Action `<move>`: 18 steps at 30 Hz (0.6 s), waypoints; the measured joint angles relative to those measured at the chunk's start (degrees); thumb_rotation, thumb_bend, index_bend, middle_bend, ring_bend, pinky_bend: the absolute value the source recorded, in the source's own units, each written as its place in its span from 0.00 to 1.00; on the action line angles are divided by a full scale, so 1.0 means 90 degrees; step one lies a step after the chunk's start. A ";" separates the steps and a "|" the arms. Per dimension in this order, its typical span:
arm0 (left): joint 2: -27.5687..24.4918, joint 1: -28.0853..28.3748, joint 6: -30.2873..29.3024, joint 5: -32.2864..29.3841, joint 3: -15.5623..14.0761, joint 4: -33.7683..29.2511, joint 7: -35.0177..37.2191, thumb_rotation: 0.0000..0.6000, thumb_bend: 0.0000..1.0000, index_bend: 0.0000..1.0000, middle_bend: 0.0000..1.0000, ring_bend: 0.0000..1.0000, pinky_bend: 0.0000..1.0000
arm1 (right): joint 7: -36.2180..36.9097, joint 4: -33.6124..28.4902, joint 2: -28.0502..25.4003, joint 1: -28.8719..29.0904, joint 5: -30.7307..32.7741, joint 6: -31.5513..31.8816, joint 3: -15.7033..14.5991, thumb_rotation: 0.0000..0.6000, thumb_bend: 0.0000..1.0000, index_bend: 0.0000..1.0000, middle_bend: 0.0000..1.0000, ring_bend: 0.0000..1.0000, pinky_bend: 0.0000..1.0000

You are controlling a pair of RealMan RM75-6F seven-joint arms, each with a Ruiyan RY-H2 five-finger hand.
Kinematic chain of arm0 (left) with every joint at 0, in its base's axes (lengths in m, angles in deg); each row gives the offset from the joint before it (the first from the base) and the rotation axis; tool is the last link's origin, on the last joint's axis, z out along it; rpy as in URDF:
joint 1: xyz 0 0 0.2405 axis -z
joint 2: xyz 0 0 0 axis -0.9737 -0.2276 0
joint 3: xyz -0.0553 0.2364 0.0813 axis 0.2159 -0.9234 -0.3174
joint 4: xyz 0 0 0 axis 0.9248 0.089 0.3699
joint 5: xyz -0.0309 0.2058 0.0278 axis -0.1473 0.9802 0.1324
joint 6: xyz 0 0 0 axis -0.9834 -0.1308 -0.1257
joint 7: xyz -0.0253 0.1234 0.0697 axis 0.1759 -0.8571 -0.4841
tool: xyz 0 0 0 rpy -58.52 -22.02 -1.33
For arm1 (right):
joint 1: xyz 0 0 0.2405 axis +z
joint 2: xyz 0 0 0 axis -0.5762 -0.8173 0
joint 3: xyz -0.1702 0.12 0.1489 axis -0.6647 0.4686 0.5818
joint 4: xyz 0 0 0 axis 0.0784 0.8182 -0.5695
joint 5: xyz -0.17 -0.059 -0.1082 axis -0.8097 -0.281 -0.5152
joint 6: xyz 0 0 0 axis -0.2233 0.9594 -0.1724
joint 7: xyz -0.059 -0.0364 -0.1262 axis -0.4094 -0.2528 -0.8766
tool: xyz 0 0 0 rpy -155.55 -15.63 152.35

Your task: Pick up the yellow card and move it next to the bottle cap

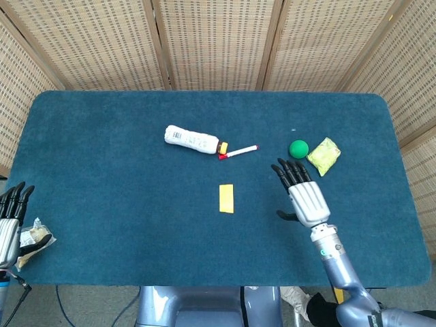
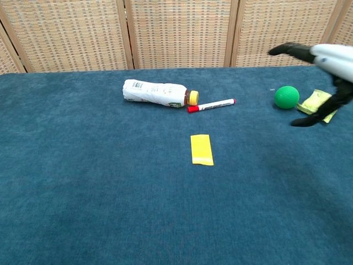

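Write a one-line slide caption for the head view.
Open right hand over the blue table, right of the yellow card lying below the bottle cap.

bench (image 1: 102, 225) covered in dark teal carpet-like fabric, corners rounded. woven rattan screen panels (image 1: 211, 41) in light wooden frames behind bench. grey floor (image 1: 88, 306) below front edge. even, diffuse lighting.

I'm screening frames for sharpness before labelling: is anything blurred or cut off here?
Head view: evenly lit, the yellow card and right hand sharp. Chest view: the right hand is smeared and cut by the edge; bottle cap crisp.
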 measured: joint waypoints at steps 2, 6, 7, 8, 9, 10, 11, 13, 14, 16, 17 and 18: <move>-0.0007 0.0000 0.0002 -0.0019 0.0011 0.0004 0.0019 1.00 0.04 0.00 0.00 0.00 0.07 | -0.0034 -0.0004 0.0237 0.0124 0.0195 -0.0138 0.0057 1.00 0.33 0.04 0.00 0.00 0.00; -0.0022 0.0002 0.0010 -0.0044 0.0026 0.0011 0.0065 1.00 0.04 0.00 0.00 0.00 0.07 | -0.0096 0.0104 0.0758 0.0383 0.0478 -0.0332 0.0140 1.00 0.34 0.04 0.00 0.00 0.00; -0.0025 0.0001 0.0010 -0.0045 0.0026 0.0012 0.0078 1.00 0.04 0.00 0.00 0.00 0.07 | -0.0126 0.0162 0.0873 0.0429 0.0519 -0.0344 0.0151 1.00 0.34 0.04 0.00 0.00 0.00; -0.0028 0.0000 0.0011 -0.0046 0.0027 0.0013 0.0086 1.00 0.04 0.00 0.00 0.00 0.07 | -0.0165 0.0229 0.0988 0.0475 0.0560 -0.0352 0.0161 1.00 0.34 0.04 0.00 0.00 0.00; -0.0032 0.0002 0.0015 -0.0049 0.0029 0.0015 0.0099 1.00 0.04 0.00 0.00 0.00 0.07 | -0.0238 0.0331 0.1144 0.0534 0.0617 -0.0358 0.0168 1.00 0.34 0.04 0.00 0.00 0.00; -0.0035 0.0003 0.0020 -0.0053 0.0030 0.0019 0.0108 1.00 0.04 0.00 0.00 0.00 0.07 | -0.0309 0.0414 0.1262 0.0577 0.0662 -0.0359 0.0170 1.00 0.34 0.04 0.00 0.00 0.00; -0.0037 0.0004 0.0024 -0.0058 0.0031 0.0024 0.0115 1.00 0.04 0.00 0.00 0.00 0.07 | -0.0391 0.0502 0.1381 0.0618 0.0711 -0.0359 0.0171 1.00 0.34 0.04 0.00 0.00 0.00; -0.0041 0.0007 0.0029 -0.0073 0.0042 0.0032 0.0131 1.00 0.04 0.00 0.00 0.00 0.07 | -0.0587 0.0702 0.1652 0.0710 0.0845 -0.0360 0.0169 1.00 0.34 0.04 0.00 0.00 0.00; -0.0042 0.0008 0.0032 -0.0082 0.0046 0.0035 0.0140 1.00 0.04 0.00 0.00 0.00 0.07 | -0.0663 0.0786 0.1765 0.0747 0.0909 -0.0362 0.0167 1.00 0.34 0.04 0.00 0.00 0.00; -0.0046 0.0011 0.0043 -0.0103 0.0056 0.0045 0.0158 1.00 0.04 0.00 0.00 0.00 0.07 | -0.0819 0.1001 0.2008 0.0830 0.1039 -0.0361 0.0161 1.00 0.34 0.04 0.00 0.00 0.00; -0.0047 0.0011 0.0045 -0.0109 0.0059 0.0048 0.0164 1.00 0.04 0.00 0.00 0.00 0.07 | -0.0878 0.1097 0.2099 0.0862 0.1078 -0.0360 0.0157 1.00 0.34 0.04 0.00 0.00 0.00; -0.0048 0.0012 0.0046 -0.0121 0.0065 0.0052 0.0179 1.00 0.04 0.00 0.00 0.00 0.07 | -0.0951 0.1229 0.2212 0.0905 0.1122 -0.0359 0.0150 1.00 0.34 0.04 0.00 0.00 0.00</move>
